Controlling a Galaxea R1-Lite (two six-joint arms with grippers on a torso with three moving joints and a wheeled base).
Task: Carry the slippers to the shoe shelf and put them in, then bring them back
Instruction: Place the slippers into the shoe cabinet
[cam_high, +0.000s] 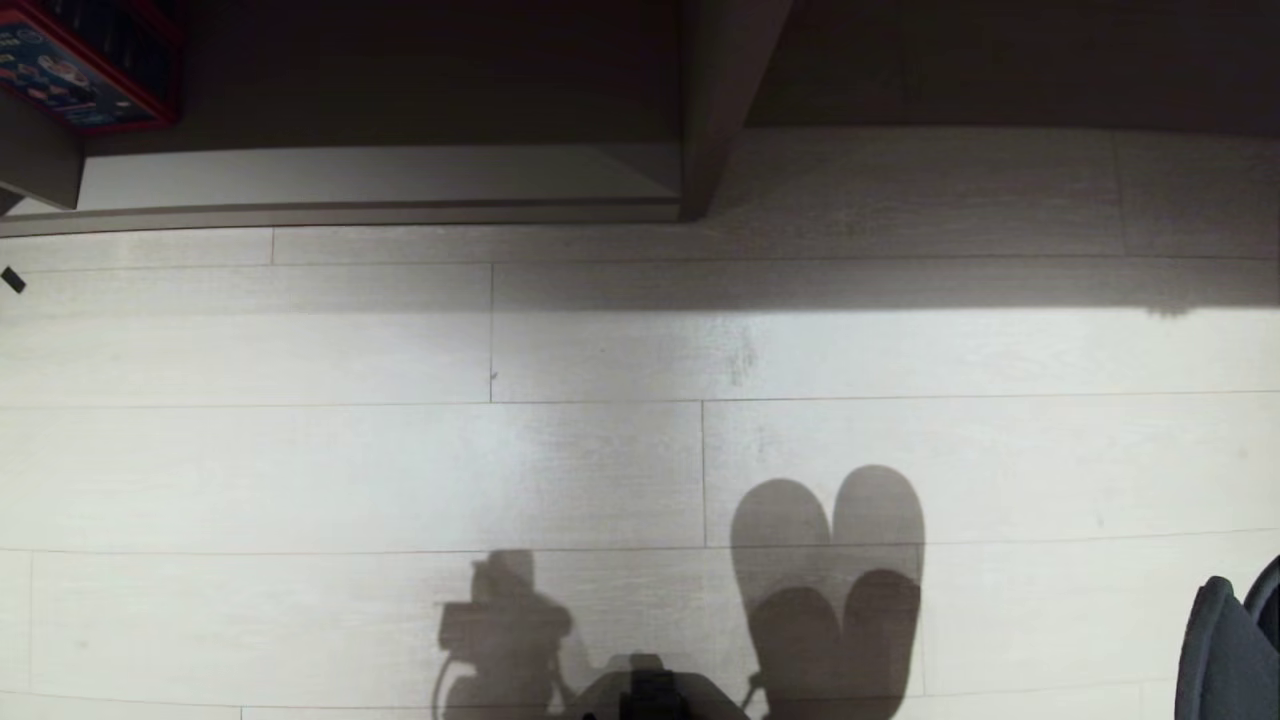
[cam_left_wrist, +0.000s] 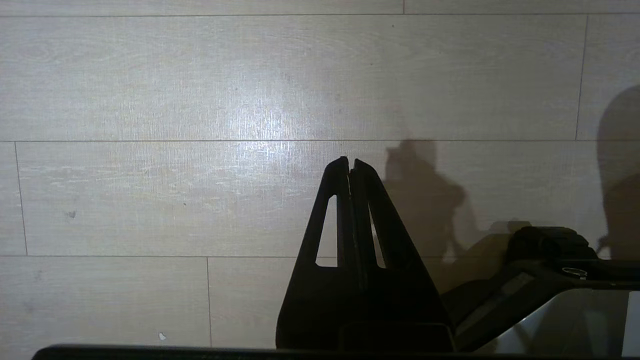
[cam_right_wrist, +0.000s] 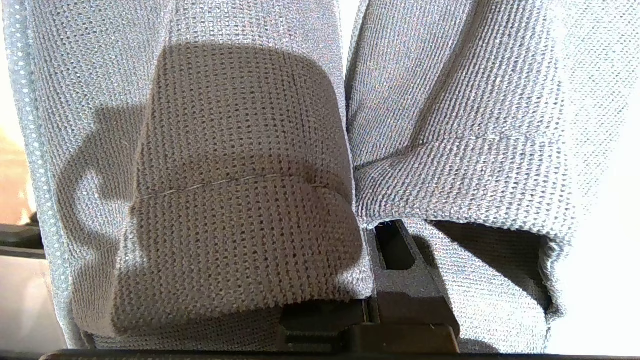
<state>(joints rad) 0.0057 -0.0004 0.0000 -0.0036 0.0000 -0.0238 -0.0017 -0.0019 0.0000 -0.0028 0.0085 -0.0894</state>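
The slippers, a pair in grey-blue knit fabric, fill the right wrist view side by side with their toes pointing away. My right gripper is shut on their adjoining inner edges. One dark finger shows inside the opening of one slipper, and the other finger is hidden under fabric. In the head view only a dark edge of the slippers shows at the bottom right, and their shadow lies on the floor. The shoe shelf stands ahead, with its pale base board and a taupe divider. My left gripper hangs shut and empty over the floor.
Pale wood-plank floor stretches between me and the shelf. A red box sits at the upper left by the shelf. A small dark scrap lies on the floor at the far left. My own base shows at the bottom edge.
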